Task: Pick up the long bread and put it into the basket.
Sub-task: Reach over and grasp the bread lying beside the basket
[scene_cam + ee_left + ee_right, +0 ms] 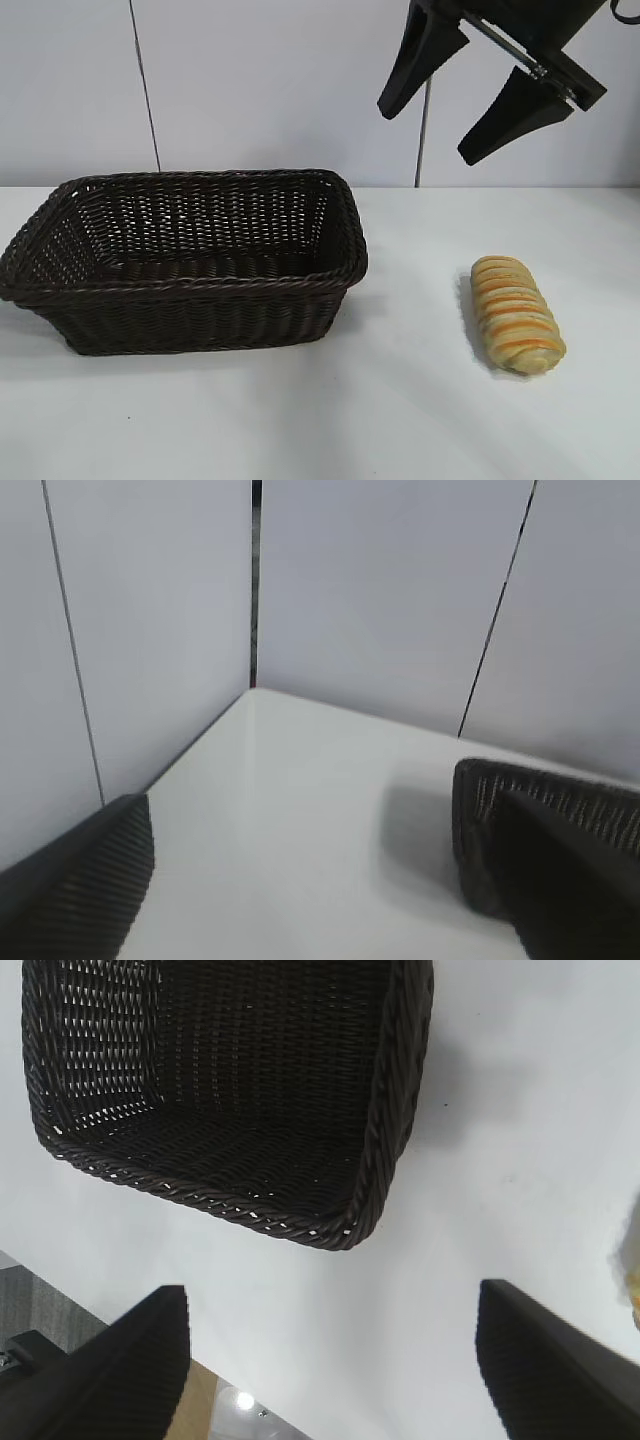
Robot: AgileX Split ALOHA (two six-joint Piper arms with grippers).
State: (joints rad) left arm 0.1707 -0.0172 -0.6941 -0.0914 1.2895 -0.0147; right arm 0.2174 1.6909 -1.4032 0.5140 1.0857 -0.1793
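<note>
Surface (400,420): white, flat, backed by pale wall panels with dark vertical seams.

The basket (190,265): dark brown wicker, rectangular, flared sides, braided rim; stands at the exterior view's left half, nothing inside it.

The long bread (515,313): tan-golden loaf with orange-brown crosswise stripes; lies flat on the surface at the right, well apart from the basket, one rounded end toward the camera.

Right pincer (470,90): hangs in the air at the upper right, fingers spread wide and holding nothing. The bread lies below it and slightly to the right, well clear of both fingertips (in the right wrist view only a sliver of the loaf (632,1270) shows at the frame edge, outside the gap between the fingers).

Left pincer (300,880): seen only in its own wrist view, fingers wide apart, empty, over bare surface near the corner of the walls.
</note>
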